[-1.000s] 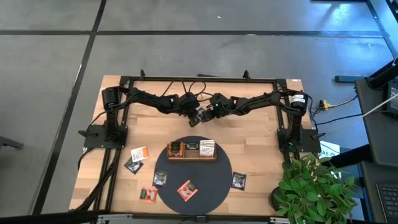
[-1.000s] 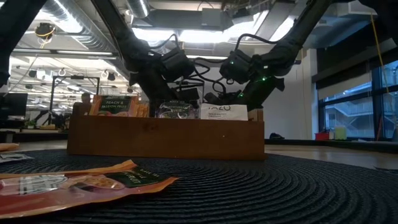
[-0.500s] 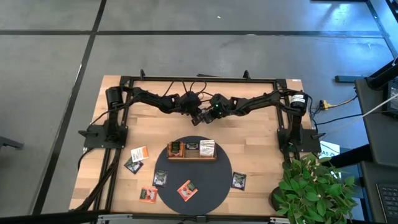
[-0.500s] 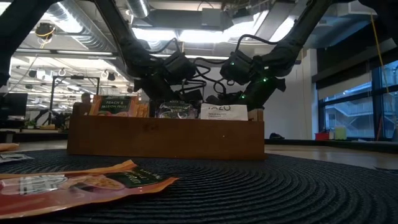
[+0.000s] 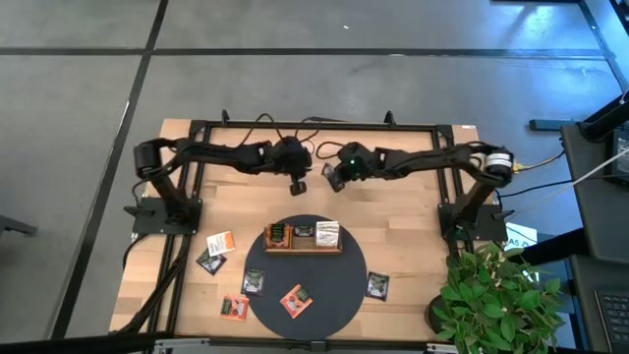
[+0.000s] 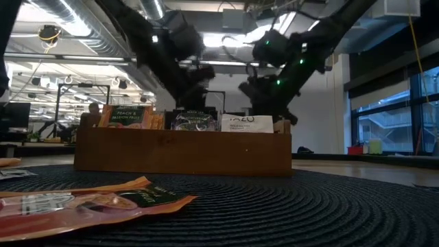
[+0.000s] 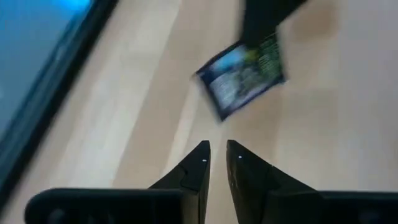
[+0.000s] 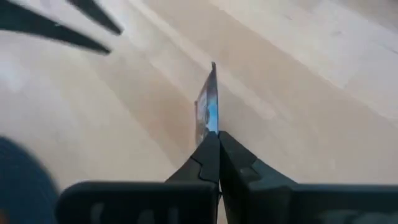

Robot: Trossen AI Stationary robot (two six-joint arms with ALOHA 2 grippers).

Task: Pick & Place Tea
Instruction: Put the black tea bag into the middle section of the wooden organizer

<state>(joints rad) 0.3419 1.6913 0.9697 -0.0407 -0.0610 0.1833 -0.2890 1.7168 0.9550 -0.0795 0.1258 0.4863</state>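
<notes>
My right gripper (image 5: 331,179) is shut on a dark blue-green tea sachet (image 7: 242,78) above the bare wood behind the tray. My left gripper (image 5: 298,184) hangs just to its left, its fingers a narrow gap apart with nothing between them (image 7: 217,148). The brown wooden tray (image 5: 303,249) stands on the round dark mat (image 5: 329,273) with three sachets upright in it: orange (image 6: 127,115), dark (image 6: 194,120) and white (image 6: 247,122). Loose sachets lie flat on the mat (image 5: 295,300) and on the table (image 5: 220,243). My right gripper pinches the sachet between its two fingers at one edge (image 8: 210,124), so the right wrist view sees the sachet edge-on. The fingers slant down from the table's right. The sachet sticks out past the fingertips and hangs clear of the table.
More loose sachets lie at the near left (image 5: 234,308), on the mat's left part (image 5: 254,281) and to the mat's right (image 5: 377,286). A potted plant (image 5: 496,295) stands at the near right corner. A black frame (image 5: 314,125) runs along the far edge.
Both grippers have risen from the wood behind the tray. The sachet has gone up with my right gripper, clear of the table.
</notes>
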